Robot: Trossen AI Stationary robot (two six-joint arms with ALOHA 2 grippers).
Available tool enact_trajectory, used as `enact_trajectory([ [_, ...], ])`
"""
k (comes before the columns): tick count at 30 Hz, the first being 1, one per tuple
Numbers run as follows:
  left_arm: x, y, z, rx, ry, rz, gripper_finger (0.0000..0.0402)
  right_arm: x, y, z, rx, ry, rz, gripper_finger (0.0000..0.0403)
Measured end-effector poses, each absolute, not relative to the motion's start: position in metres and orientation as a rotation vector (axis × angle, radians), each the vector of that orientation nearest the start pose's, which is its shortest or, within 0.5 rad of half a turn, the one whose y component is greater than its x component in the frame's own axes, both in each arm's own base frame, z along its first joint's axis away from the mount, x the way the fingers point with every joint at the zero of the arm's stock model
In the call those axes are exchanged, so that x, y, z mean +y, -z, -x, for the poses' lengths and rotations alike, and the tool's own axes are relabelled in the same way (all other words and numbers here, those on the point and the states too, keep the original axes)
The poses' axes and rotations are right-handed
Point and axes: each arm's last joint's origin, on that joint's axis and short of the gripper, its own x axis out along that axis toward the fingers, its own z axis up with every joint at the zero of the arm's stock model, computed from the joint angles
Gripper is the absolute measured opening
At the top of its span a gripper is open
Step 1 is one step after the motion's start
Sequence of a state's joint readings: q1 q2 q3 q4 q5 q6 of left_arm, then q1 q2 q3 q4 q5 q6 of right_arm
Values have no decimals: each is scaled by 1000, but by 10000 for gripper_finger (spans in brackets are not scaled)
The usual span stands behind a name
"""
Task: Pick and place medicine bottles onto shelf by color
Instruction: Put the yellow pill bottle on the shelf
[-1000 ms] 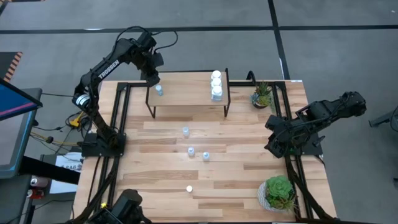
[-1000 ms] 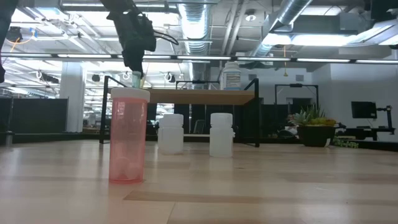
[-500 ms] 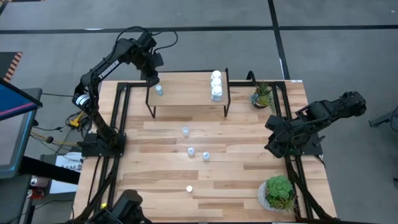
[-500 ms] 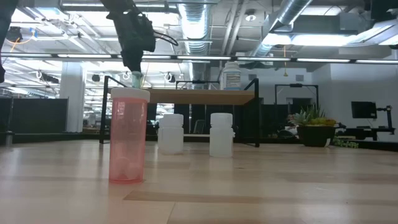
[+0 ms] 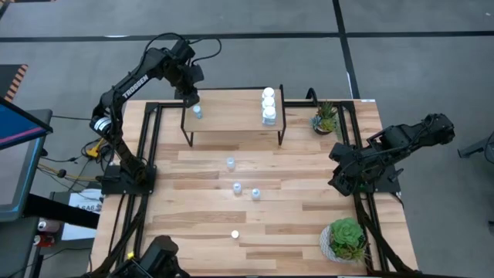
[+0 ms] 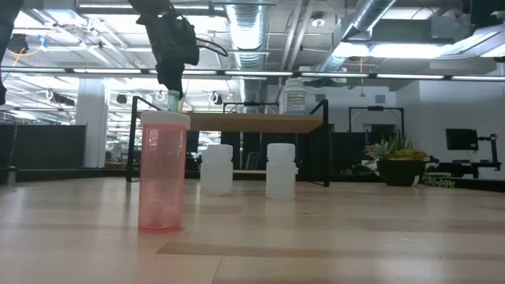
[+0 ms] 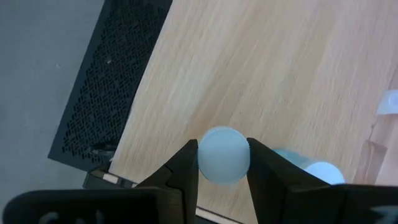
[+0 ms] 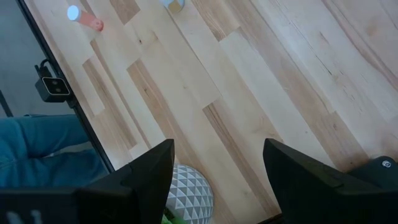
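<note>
Left claw (image 7: 222, 163) grips pale-blue bottle (image 7: 222, 155) over shelf (image 5: 231, 114); right claw (image 8: 217, 163) open.

Pale-blue bottle (image 7: 223, 155) between black fingers (image 7: 183, 180), above a light-wood shelf (image 5: 231, 116) bearing 3 white bottles (image 5: 268, 106). Pink translucent bottle (image 6: 163, 171) with white cap; 2 green plants (image 5: 346, 238); black perforated mesh (image 7: 109, 81) beside pale grained wood.

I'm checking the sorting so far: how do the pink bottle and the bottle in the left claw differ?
The pink bottle stands free on the table; the pale-blue bottle is clamped in the left claw over the shelf. One has a pink see-through body, the other looks pale blue. Both are small round bottles.
</note>
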State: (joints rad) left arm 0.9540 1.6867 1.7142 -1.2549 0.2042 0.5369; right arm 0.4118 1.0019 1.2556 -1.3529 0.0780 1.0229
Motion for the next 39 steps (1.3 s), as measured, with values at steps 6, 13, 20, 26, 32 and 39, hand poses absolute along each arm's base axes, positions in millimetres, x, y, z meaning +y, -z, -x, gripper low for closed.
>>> enact_trajectory([
  [6, 261, -342, -195, 1170, -322, 186, 87, 55, -359, -133, 1099, 267, -647, 270],
  [13, 263, -335, -197, 1164, -371, 213, 87, 56, -359, -133, 1100, 265, -644, 270],
  [20, 259, -324, -203, 1171, -344, 198, 87, 56, -359, -133, 1100, 267, -650, 270],
  [26, 258, -326, -203, 1157, -359, 195, 87, 56, -359, -132, 1118, 265, -692, 270],
  [32, 258, -326, -202, 1157, -358, 198, 89, 57, -359, -132, 1129, 252, -700, 270],
  [39, 258, -326, -202, 1159, -378, 216, 135, 57, -359, -132, 1130, 252, -699, 270],
])
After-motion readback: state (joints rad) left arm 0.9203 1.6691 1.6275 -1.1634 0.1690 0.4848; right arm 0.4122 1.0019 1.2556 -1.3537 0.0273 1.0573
